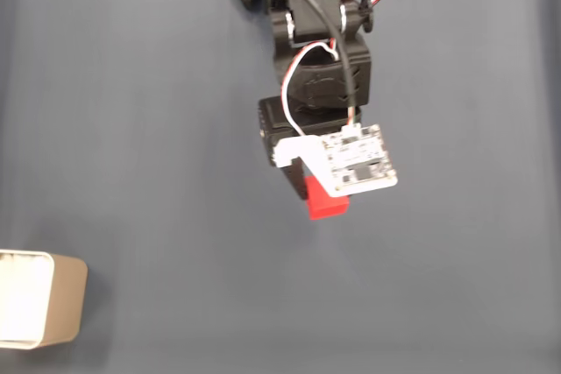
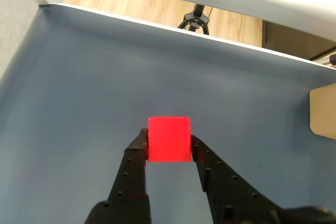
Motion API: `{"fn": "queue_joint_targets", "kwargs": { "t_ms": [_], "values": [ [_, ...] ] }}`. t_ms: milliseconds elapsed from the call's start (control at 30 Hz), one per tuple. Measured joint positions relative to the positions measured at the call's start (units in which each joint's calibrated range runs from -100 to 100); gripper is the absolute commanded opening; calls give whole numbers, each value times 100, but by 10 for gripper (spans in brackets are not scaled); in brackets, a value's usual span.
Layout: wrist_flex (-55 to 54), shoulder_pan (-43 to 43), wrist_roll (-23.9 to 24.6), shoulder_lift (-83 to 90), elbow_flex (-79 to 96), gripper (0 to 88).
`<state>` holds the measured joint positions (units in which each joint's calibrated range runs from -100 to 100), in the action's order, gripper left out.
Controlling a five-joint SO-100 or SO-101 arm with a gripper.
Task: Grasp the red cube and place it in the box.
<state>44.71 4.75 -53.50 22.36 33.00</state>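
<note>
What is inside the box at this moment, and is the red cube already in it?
The box shows a white inside with nothing visible in it, though the picture edge cuts part off. The red cube is not in it: the gripper holds it between its fingers, over the blue table.

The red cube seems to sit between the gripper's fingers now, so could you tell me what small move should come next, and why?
Probably carry it toward the box. In the wrist view the gripper has both fingers pressed against the sides of the red cube, so the grasp looks made. In the fixed view the red cube sits under the arm mid-table, while the box lies apart at the lower left edge. Whether the red cube has left the table is unclear.
</note>
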Motion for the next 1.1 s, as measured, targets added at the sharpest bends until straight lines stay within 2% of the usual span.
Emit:
{"fn": "queue_joint_targets", "kwargs": {
  "t_ms": [1100],
  "values": [
    [310,-1669,186,-2093,-3382,69]
  ]
}}
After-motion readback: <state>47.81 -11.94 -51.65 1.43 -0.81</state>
